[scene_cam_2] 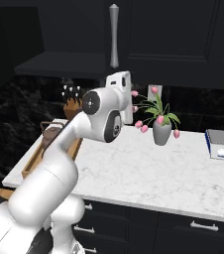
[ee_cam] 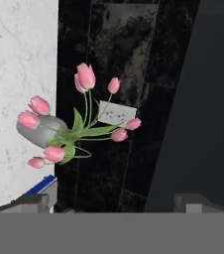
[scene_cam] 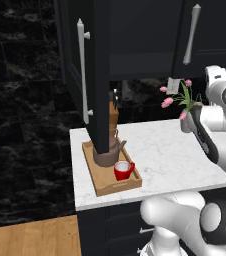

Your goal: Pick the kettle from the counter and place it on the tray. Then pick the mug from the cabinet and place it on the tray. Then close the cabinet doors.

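The light-wood tray [scene_cam: 105,187] lies at the left end of the white marble counter [scene_cam: 170,155]. On the tray stand the brown kettle [scene_cam: 113,152] and, in front of it, the red mug [scene_cam: 123,170]. The cabinet's left door [scene_cam: 99,75] stands wide open and hides part of the kettle. Its right door [scene_cam: 212,30] is shut. In the hand view my gripper [ee_cam: 116,203] is open with nothing between its fingers. It faces the back wall near the flower vase, far to the right of the tray.
A grey vase of pink tulips [scene_cam_2: 162,133] stands at the back of the counter beside a wall outlet [ee_cam: 116,113]. A knife block [scene_cam: 114,114] is behind the tray. A blue-edged kitchen scale lies at the counter's right end.
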Controlling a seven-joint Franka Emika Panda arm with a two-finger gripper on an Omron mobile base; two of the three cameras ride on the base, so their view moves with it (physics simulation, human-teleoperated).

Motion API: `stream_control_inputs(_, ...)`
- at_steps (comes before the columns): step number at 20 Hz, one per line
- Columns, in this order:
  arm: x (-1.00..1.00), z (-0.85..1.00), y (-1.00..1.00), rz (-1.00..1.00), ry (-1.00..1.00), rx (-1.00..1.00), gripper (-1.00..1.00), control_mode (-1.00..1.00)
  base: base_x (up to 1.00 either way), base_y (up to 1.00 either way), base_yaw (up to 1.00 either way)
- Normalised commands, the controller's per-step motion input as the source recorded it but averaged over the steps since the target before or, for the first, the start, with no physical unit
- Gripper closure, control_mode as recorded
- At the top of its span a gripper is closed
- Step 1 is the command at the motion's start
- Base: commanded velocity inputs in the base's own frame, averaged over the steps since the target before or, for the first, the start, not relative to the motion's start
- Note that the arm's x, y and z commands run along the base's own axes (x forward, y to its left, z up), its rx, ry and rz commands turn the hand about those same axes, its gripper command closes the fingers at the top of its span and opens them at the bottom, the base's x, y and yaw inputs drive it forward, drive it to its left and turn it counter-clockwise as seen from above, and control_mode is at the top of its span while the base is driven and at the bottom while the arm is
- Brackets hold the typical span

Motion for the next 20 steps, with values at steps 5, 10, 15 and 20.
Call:
stream_control_inputs(5, -0.41, -0.22, 0.18, -0.04, 0.10, -0.01, -1.00, -1.00, 0.00, 0.00, 0.00)
stream_control_inputs(10, 0.01, -0.11, 0.03, 0.00, 0.07, -0.08, -1.00, -1.00, 0.00, 0.00, 0.00)
stream_control_inputs(15, -0.10, -0.13, 0.00, 0.00, 0.01, -0.04, -1.00, -1.00, 0.00, 0.00, 0.00)
stream_control_inputs(20, -0.41, -0.13, 0.14, 0.00, -0.04, -0.09, -1.00, -1.00, 0.00, 0.00, 0.00)
